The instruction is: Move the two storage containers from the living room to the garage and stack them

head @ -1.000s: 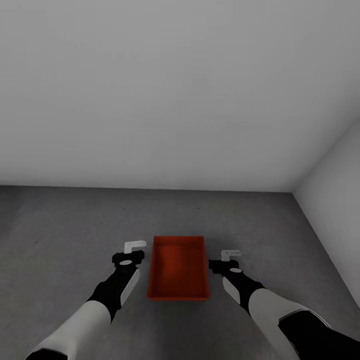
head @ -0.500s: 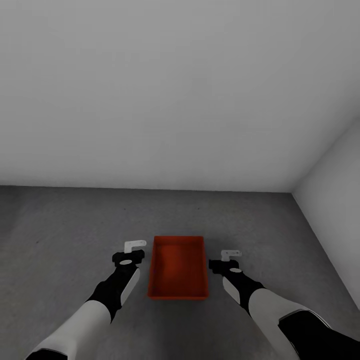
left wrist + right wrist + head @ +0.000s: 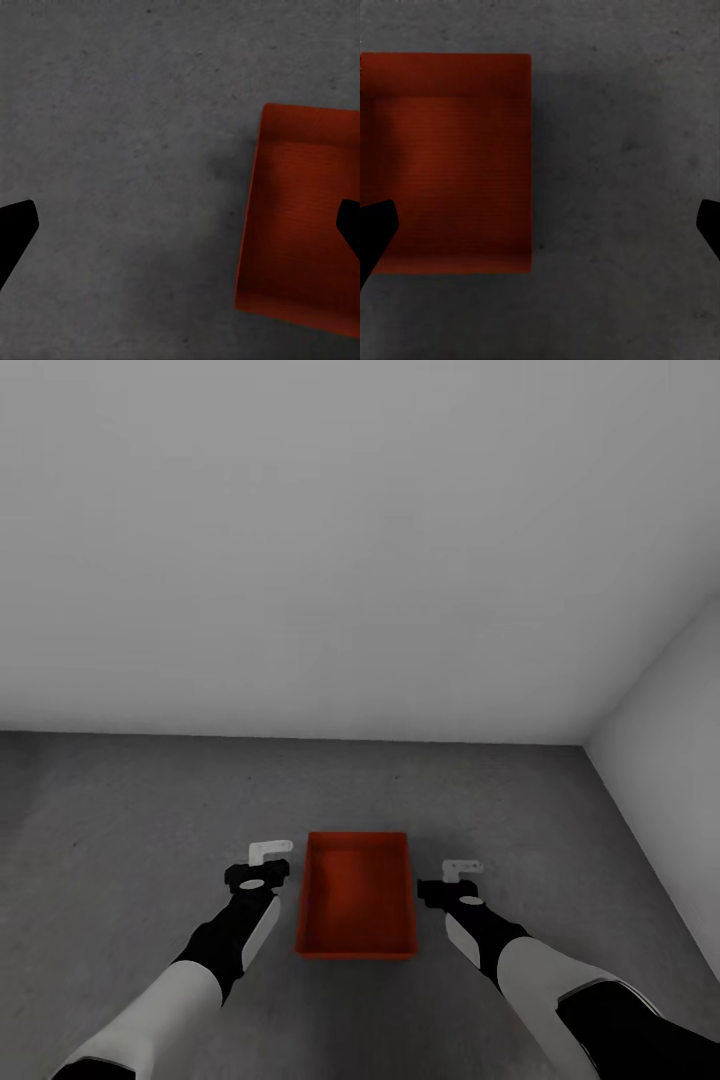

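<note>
Storage container (image 3: 356, 900) on floor (image 3: 130, 810), likely light, rigid, slick-walled; left gripper (image 3: 262, 863) and right gripper (image 3: 455, 878) flank its long rims, jaws wide, empty.

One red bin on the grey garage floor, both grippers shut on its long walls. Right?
Not quite. The bin does sit on the grey floor, but both grippers are open and clear of it: the head view shows the left gripper and right gripper flanking its long walls, and each wrist view shows spread fingertips.
</note>
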